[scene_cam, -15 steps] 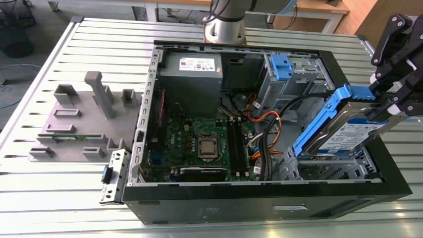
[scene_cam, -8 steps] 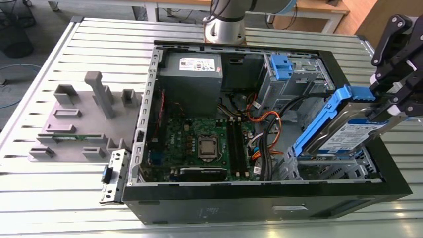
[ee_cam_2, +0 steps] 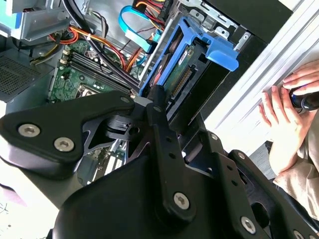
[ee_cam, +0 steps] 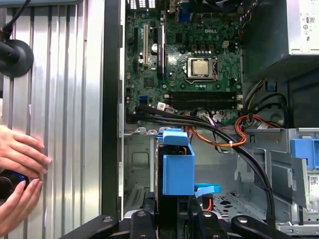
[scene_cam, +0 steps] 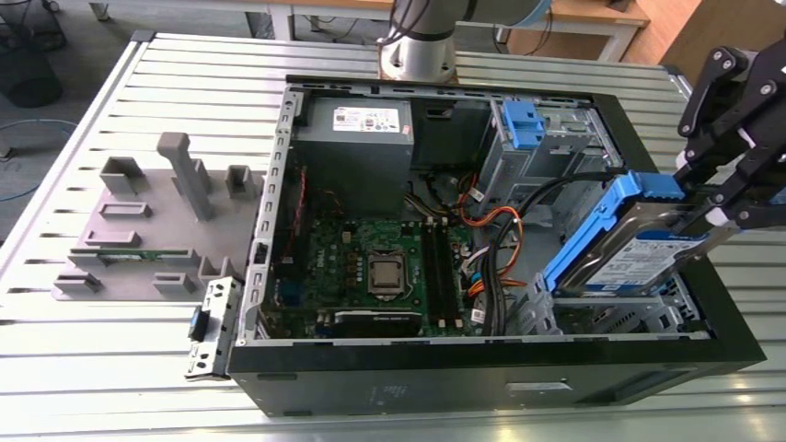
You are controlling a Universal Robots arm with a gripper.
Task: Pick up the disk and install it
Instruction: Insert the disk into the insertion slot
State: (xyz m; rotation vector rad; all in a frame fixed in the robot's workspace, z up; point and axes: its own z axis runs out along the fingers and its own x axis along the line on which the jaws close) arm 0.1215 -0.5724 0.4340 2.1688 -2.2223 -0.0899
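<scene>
Disk (scene_cam: 639,249), tilted on edge, hangs over the drive bay (scene_cam: 620,315) at the open case's (scene_cam: 491,354) three o'clock in the exterior view, with the gripper (scene_cam: 710,214) clamped on its upper end. It looks stiff, fairly heavy and shock-sensitive, and is best held by the blue carrier's sides. The second wrist view adds its circuit-board underside and a person's hand (ee_cam_2: 284,109) outside the case. The first wrist view looks along the carrier toward the motherboard (ee_cam: 199,64).

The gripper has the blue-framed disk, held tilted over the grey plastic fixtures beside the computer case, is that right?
Not quite. The gripper holds the blue-framed disk tilted, but over the open computer case, at its drive-bay corner on the exterior view's right. The grey plastic fixtures stand outside the case, on the exterior view's left. The exterior view shows this.
</scene>
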